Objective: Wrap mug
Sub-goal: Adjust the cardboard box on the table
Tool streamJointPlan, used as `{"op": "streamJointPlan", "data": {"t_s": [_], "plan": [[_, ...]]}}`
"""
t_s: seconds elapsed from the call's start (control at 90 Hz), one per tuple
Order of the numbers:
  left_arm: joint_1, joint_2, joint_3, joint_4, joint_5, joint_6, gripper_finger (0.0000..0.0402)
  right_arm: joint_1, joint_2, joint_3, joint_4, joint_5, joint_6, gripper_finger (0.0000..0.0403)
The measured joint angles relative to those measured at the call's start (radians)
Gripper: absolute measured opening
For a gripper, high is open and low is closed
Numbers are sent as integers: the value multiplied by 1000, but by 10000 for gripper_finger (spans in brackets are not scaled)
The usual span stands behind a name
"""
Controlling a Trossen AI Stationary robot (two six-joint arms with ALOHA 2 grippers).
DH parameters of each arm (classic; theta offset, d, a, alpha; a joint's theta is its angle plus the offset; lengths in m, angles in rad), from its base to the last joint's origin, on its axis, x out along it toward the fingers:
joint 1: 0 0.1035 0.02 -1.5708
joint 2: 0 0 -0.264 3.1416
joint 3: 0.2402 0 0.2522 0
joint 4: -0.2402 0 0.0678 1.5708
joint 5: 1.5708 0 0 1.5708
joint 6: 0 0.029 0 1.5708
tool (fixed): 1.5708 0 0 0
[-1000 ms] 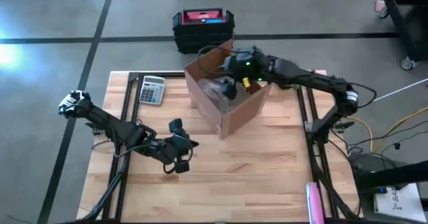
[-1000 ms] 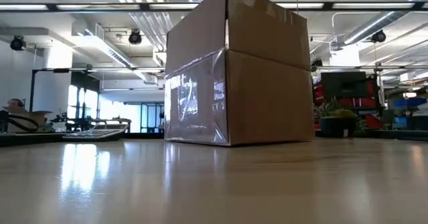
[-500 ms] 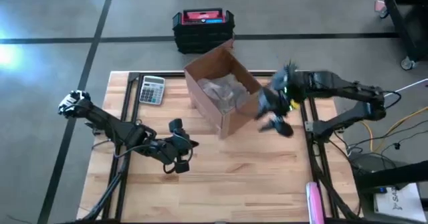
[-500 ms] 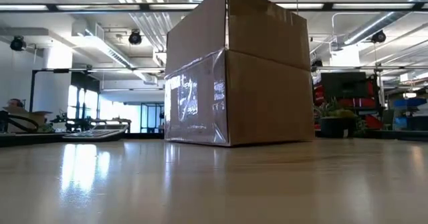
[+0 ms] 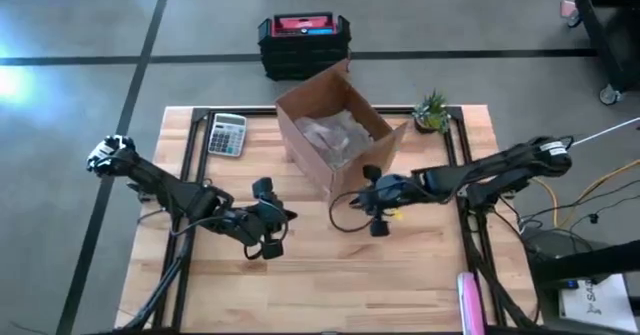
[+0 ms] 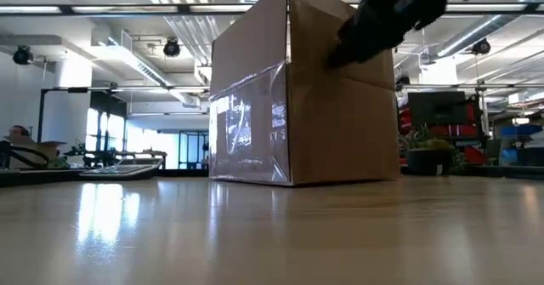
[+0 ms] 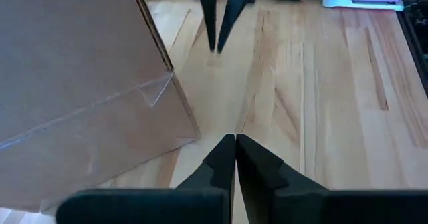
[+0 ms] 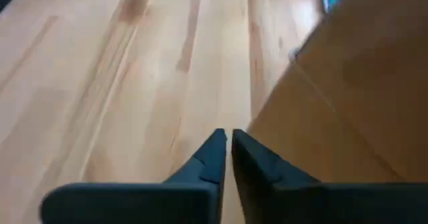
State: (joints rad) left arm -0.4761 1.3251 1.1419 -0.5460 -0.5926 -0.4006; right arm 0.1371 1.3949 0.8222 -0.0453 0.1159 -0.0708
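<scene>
Pale wood planks make up the table [image 5: 330, 275], and going across it from nine o'clock the first thing is the left gripper [image 5: 268, 227], low over the boards at about nine o'clock of the table's middle, its fingers [image 7: 223, 158] pressed together on nothing. At eleven o'clock a calculator [image 5: 227, 134] lies flat near the back edge. Next, at twelve o'clock, stands a brown cardboard box [image 5: 338, 133] with its top flaps open and clear tape on one side. Inside it lies the mug's bundle [image 5: 330, 136], a crumpled greyish, see-through wrapping that fills the bottom of the box; the mug itself cannot be made out under the wrap. Just off the box's near corner, close to the table's middle, the right gripper [image 5: 372, 201] hangs near the boards, its two dark fingers [image 8: 215, 154] shut with nothing between them. In the left wrist view it shows as a narrow dark pair of tips beyond the box. At one o'clock a small potted plant [image 5: 433, 113] sits near the table's back edge, well apart from both arms.
</scene>
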Motion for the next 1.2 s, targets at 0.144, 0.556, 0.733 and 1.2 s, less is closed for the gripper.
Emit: {"op": "streamJointPlan", "data": {"t_s": [0.144,0.556,0.733,1.2], "plan": [[0,0,0,1,0,-2,0,-1,147,-5,140,80,-23,12],[0,0,0,7,0,-2,0,-57,523,285,319,281,-158,3],[0,0,0,11,-1,-4,0,-89,656,455,306,290,-266,3],[5,-82,-1,-44,-18,42,0,-79,413,585,-287,-75,-122,2]]}}
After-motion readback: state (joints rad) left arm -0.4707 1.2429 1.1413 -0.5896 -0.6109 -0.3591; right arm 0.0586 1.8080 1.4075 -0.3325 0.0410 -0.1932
